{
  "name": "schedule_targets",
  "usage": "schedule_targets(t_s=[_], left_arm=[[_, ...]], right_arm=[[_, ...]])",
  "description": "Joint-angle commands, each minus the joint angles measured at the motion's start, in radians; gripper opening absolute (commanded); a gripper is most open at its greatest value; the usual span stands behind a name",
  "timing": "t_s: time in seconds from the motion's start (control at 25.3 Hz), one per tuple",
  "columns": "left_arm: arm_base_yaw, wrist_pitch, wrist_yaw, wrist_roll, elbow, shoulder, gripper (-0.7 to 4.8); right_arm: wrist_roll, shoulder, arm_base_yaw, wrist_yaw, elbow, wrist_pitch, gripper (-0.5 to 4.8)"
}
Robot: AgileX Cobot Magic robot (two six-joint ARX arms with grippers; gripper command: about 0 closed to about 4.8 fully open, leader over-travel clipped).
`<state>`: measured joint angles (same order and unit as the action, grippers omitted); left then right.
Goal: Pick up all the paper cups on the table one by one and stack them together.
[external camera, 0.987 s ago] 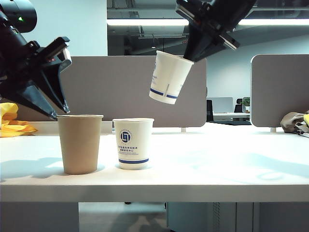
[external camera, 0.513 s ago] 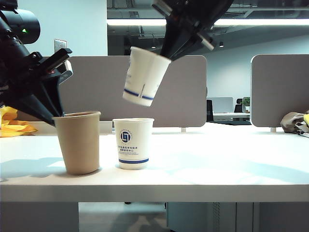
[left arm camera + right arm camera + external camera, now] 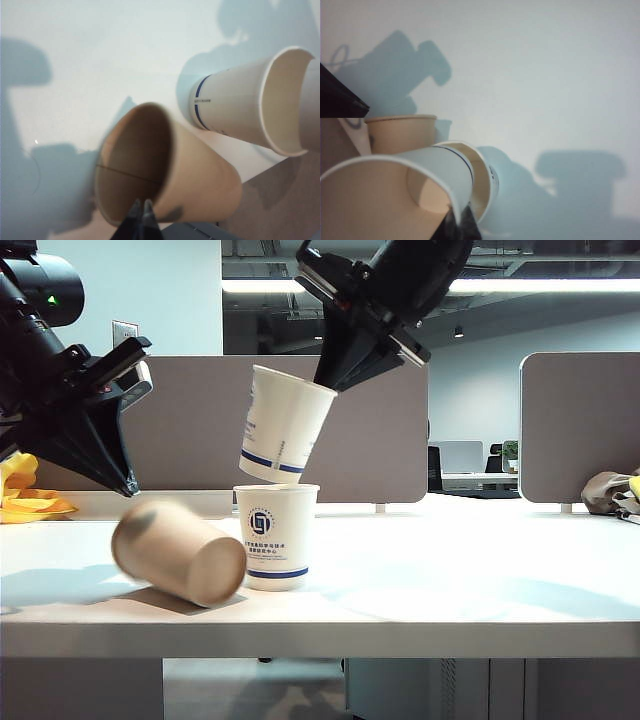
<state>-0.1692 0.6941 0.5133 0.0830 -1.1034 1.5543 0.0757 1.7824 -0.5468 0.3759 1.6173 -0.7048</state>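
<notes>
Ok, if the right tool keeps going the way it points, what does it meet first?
Likely the upright white paper cup with the blue logo on the table: the right tool holds a second white paper cup, tilted, just above that cup's open mouth. Depth alignment is unclear.

Matt kraft-brown paper cup (image 3: 178, 553), its skin plain and a touch fibrous. The two white paper cups, one held (image 3: 284, 425) and one standing (image 3: 275, 537), look smooth, faintly satiny, printed blue. White table top (image 3: 450, 580): smooth laminate, soft sheen. Both black grippers, left (image 3: 128, 486) and right (image 3: 325, 385): hard matt plastic.
</notes>
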Motion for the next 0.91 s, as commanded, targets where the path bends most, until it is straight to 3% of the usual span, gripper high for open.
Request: schedule_targets(t_s=[0.04,0.79,0.91], left_arm=[[-0.001,-0.011,0.033,0.0,-0.004,-0.004,-0.05],[0.001,0.038,0.048,-0.004,-0.091,-0.013,0.28],[0.001,0.049,0.048,-0.004,-0.094,-0.013,0.28]], right_arm=[[0.003,-0.004,-0.002,0.001,0.006,0.013,-0.06],[0.008,0.068,0.001,-0.008,0.006,0.006,-0.05],[0.008,0.072,0.003,-0.016,0.006,0.006,0.37]])
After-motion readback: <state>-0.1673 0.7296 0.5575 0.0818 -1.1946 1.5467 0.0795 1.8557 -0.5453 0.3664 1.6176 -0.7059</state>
